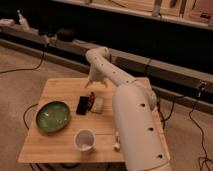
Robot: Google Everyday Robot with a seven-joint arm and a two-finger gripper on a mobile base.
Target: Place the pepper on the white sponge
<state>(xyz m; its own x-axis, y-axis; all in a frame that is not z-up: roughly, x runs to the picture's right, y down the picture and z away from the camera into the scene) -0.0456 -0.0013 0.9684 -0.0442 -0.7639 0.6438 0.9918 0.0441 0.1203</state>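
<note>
The dark red pepper [91,101] lies on the wooden table [60,90], wedged between a flat black slab [82,105] on its left and the off-white sponge [98,104] on its right. It touches or nearly touches the sponge's left edge and is not on top of it. My gripper [91,82] hangs from the white arm [105,62] just behind the pepper and sponge, above the table and apart from both. Nothing shows in it.
A green plate [52,117] sits at the table's left. A white cup [85,140] stands near the front edge. A pale bottle [116,144] lies partly hidden behind my arm's large white body, which covers the table's right side. Cables run on the floor.
</note>
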